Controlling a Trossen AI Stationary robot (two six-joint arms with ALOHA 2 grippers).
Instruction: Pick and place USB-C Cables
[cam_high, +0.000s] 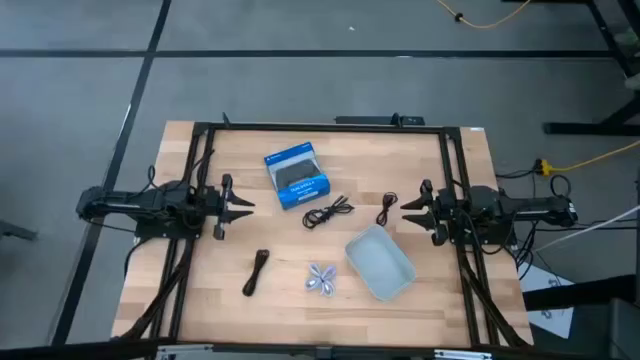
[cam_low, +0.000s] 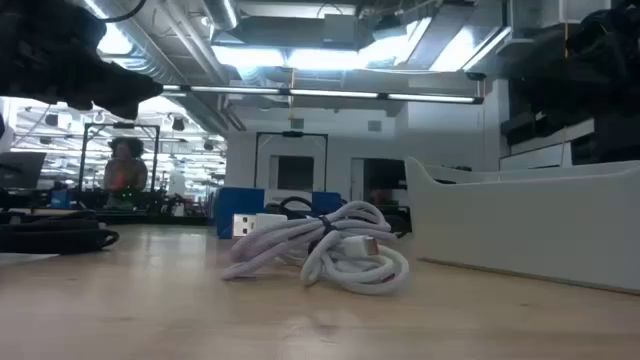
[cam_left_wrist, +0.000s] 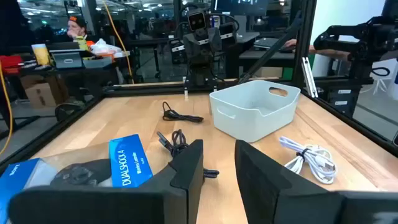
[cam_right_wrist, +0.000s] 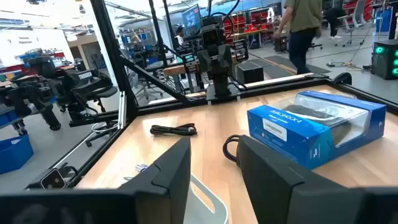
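Observation:
A loosely coiled black cable (cam_high: 328, 212) lies mid-table, and a second one (cam_high: 387, 208) lies to its right. A tightly bundled black cable (cam_high: 256, 271) and a whitish-silver cable (cam_high: 321, 279) lie nearer the front edge. All rest flat on the wood. The white cable (cam_low: 320, 245) fills the low view's middle. My left gripper (cam_high: 240, 205) is open at the table's left side, above the wood, pointing right; its wrist view (cam_left_wrist: 219, 174) shows the gap. My right gripper (cam_high: 408, 208) is open at the right side, pointing left, close to the second black cable (cam_right_wrist: 231, 148).
A blue box with a black picture (cam_high: 297, 176) lies at the far middle. A pale grey tray (cam_high: 380, 262) stands at the front right, next to the white cable. A black frame (cam_high: 320, 127) runs round the table. A person (cam_right_wrist: 301, 25) walks in the room beyond.

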